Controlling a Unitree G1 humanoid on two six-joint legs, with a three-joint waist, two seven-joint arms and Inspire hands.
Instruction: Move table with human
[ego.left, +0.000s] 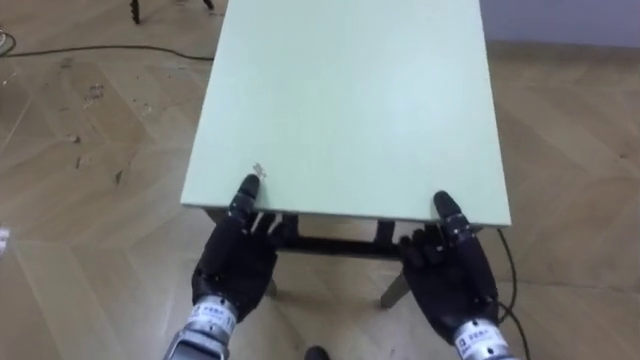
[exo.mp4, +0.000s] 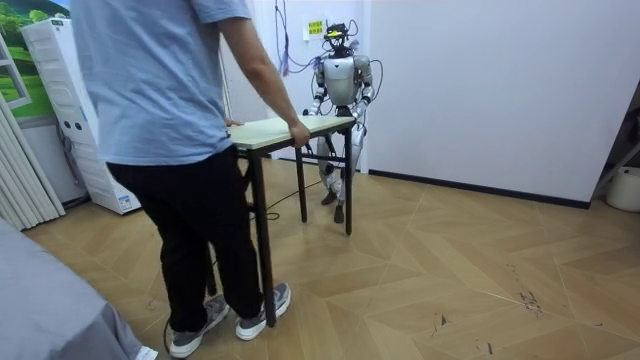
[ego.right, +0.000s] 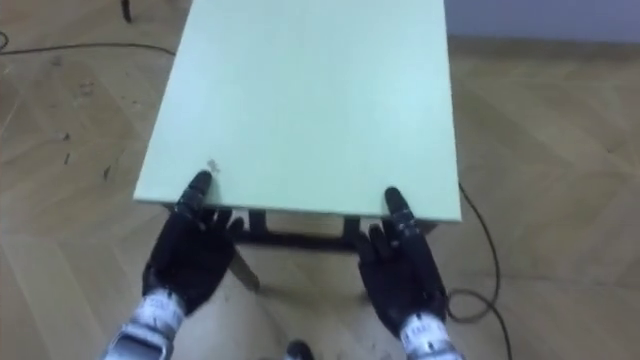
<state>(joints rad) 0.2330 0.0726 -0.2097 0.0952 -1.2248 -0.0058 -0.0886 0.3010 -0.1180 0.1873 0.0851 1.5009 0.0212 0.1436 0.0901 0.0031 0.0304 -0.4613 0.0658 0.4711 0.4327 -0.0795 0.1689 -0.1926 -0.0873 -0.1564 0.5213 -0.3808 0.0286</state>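
A pale green table (ego.left: 350, 90) on black legs stretches away from me. My left hand (ego.left: 235, 260) grips its near edge at the left corner, thumb on top and fingers curled beneath. My right hand (ego.left: 450, 275) holds the same edge at the right corner in the same way. In the room view I stand upright at the far end of the table (exo.mp4: 285, 127), near the white wall. A person (exo.mp4: 170, 90) in a light blue shirt and black trousers stands at the other end, one hand (exo.mp4: 298, 133) on the tabletop's edge.
Herringbone wood floor lies all around. A dark cable (ego.left: 100, 50) runs across the floor at my far left, and another (ego.left: 510, 270) trails by the table's right leg. A white appliance (exo.mp4: 70, 110) stands at the room view's left, a pale bin (exo.mp4: 625, 188) at its right.
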